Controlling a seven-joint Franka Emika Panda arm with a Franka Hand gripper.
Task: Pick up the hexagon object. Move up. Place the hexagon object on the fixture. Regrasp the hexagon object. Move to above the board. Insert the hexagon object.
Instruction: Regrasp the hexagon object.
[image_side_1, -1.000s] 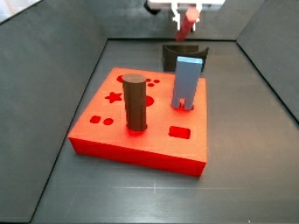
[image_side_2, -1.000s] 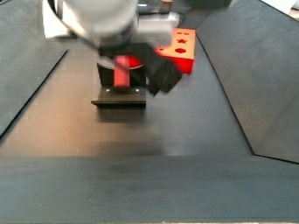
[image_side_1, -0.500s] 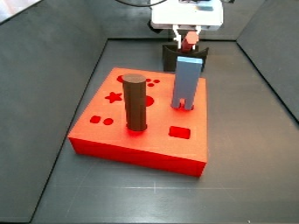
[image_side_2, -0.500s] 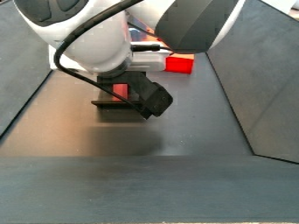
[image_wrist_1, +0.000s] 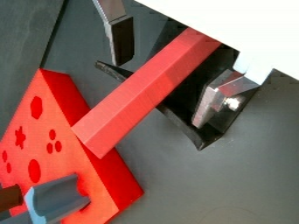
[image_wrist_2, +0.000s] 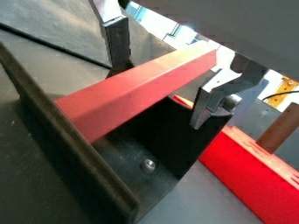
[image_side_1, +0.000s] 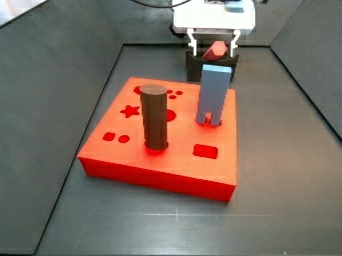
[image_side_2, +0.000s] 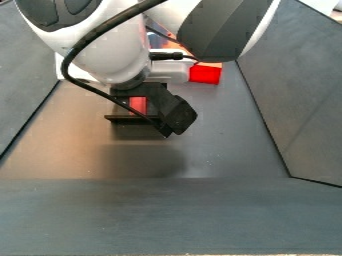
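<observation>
— Where's the tool (image_wrist_1: 176, 70)?

— Low over the fixture (image_wrist_2: 140, 153) behind the board (image_side_1: 160, 135), fingers (image_wrist_1: 222, 101) spread.

— Holding anything?

— No. In both wrist views the hexagon object (image_wrist_1: 146, 92) lies across the fixture, and the plates stand off either side with visible gaps.

— And the board?

— Brown cylinder (image_side_1: 155, 117) and blue block (image_side_1: 214, 95) standing in it.

The board (image_side_1: 160, 140) lies mid-frame in a side view, with the cylinder (image_side_1: 155, 118) standing in it at left and the rectangular block (image_side_1: 215, 93) at right. Behind them, top centre, the fixture (image_side_1: 203, 67) sits under the gripper (image_side_1: 217, 45). The hexagon object (image_wrist_1: 146, 92) lies between the fingers (image_wrist_1: 121, 35), seemingly resting on the fixture.
</observation>
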